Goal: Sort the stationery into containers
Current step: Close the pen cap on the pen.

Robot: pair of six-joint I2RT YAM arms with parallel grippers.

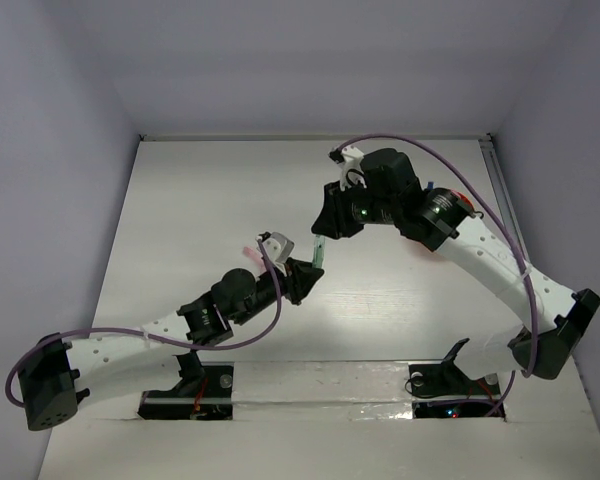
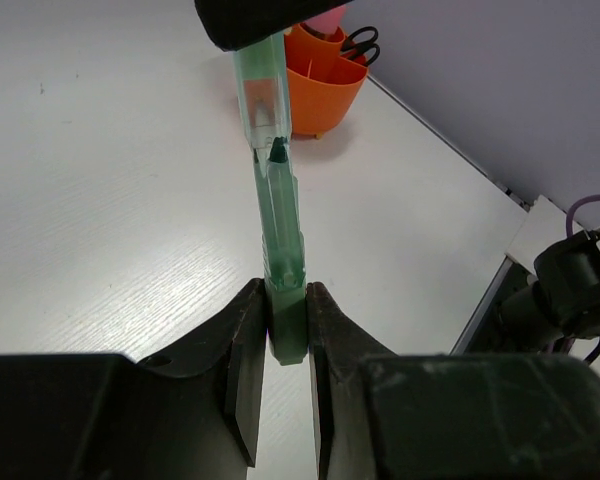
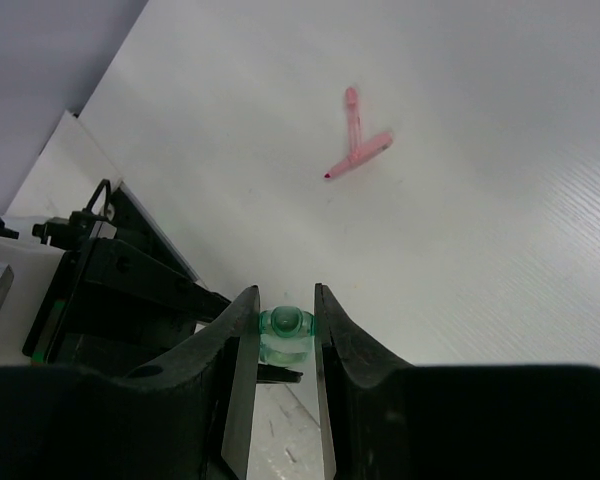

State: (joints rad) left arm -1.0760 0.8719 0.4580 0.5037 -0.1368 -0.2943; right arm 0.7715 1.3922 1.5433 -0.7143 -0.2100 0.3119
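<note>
A green marker (image 2: 280, 220) hangs above the table between my two grippers, seen in the top view as a short green stick (image 1: 318, 250). My left gripper (image 2: 287, 320) is shut on its rear end. Its clear green cap (image 2: 263, 95) is not yet pushed on over the dark tip, and my right gripper (image 3: 286, 318) is shut on that cap (image 3: 286, 332). An orange bowl (image 2: 325, 85) stands behind, holding black-handled scissors (image 2: 360, 42) and something pink (image 2: 325, 20). In the top view the right arm hides most of the bowl (image 1: 468, 204).
A pink marker and a loose pink piece (image 3: 358, 150) lie crossed on the white table, beside the left gripper in the top view (image 1: 248, 250). White walls close in the table on three sides. The arm bases (image 1: 195, 375) sit at the near edge.
</note>
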